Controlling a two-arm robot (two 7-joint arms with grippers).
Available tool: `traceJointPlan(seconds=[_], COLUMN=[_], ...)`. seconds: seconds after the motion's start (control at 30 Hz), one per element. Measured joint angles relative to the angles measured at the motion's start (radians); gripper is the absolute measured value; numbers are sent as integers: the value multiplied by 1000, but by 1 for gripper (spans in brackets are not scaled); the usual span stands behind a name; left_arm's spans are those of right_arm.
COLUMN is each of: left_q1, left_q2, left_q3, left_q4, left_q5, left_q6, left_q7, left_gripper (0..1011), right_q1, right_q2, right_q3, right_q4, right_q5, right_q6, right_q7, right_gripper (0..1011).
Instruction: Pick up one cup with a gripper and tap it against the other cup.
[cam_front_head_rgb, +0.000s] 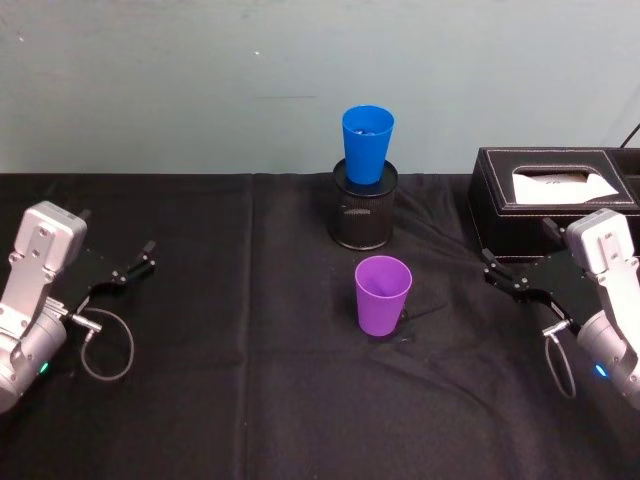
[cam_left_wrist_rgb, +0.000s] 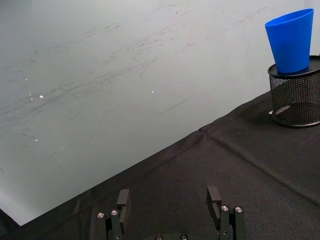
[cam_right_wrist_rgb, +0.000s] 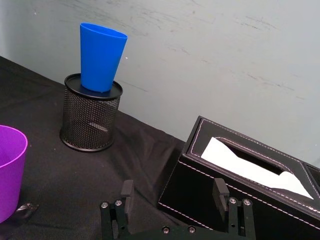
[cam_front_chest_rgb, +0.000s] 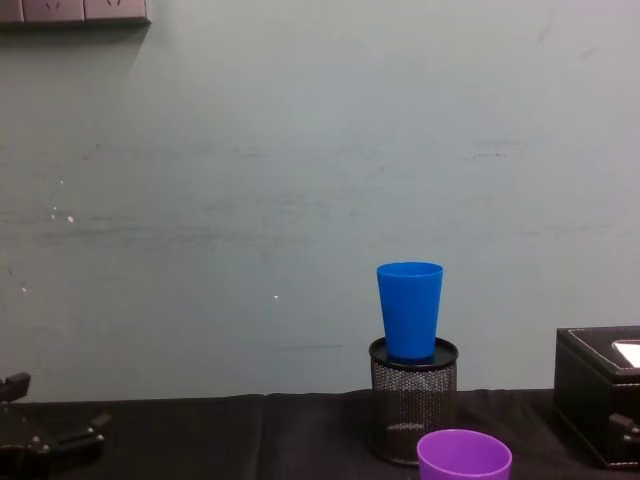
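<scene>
The purple cup (cam_front_head_rgb: 382, 294) stands upright on the black cloth at the table's middle; it also shows in the right wrist view (cam_right_wrist_rgb: 9, 170) and the chest view (cam_front_chest_rgb: 464, 455). Behind it the blue cup (cam_front_head_rgb: 366, 143) sits upright on the flat top of an upturned black mesh pen holder (cam_front_head_rgb: 364, 207). My left gripper (cam_front_head_rgb: 130, 266) rests open at the left side of the table, far from both cups. At the right, my right gripper (cam_front_head_rgb: 497, 272) is open beside the tissue box, nothing between its fingers (cam_right_wrist_rgb: 126, 192).
A black tissue box (cam_front_head_rgb: 548, 200) with a white tissue stands at the back right, just behind my right gripper. A grey-green wall (cam_front_chest_rgb: 300, 180) closes off the table's far edge. Black cloth (cam_front_head_rgb: 230, 400) covers the table.
</scene>
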Motion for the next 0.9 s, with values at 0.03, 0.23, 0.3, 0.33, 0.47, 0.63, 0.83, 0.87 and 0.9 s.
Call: traceJointPlan(seconds=[0.03, 0.23, 0.3, 0.33, 0.47, 0.63, 0.83, 0.87, 0.9], left_q1=[0, 0, 0, 0, 0, 0, 0, 0, 0], left_q2=[0, 0, 0, 0, 0, 0, 0, 0, 0], left_q3=[0, 0, 0, 0, 0, 0, 0, 0, 0], left_q4=[0, 0, 0, 0, 0, 0, 0, 0, 0], left_q5=[0, 0, 0, 0, 0, 0, 0, 0, 0], left_q6=[0, 0, 0, 0, 0, 0, 0, 0, 0], left_q7=[0, 0, 0, 0, 0, 0, 0, 0, 0], left_gripper=[1000, 1000, 1000, 1000, 1000, 1000, 1000, 1000, 1000], right_q1=[0, 0, 0, 0, 0, 0, 0, 0, 0], right_q2=[0, 0, 0, 0, 0, 0, 0, 0, 0], right_q3=[0, 0, 0, 0, 0, 0, 0, 0, 0], right_q4=[0, 0, 0, 0, 0, 0, 0, 0, 0], right_q5=[0, 0, 0, 0, 0, 0, 0, 0, 0], right_q6=[0, 0, 0, 0, 0, 0, 0, 0, 0], right_q7=[0, 0, 0, 0, 0, 0, 0, 0, 0], right_gripper=[1003, 1003, 1002, 1003, 1003, 1003, 1003, 1003, 1003])
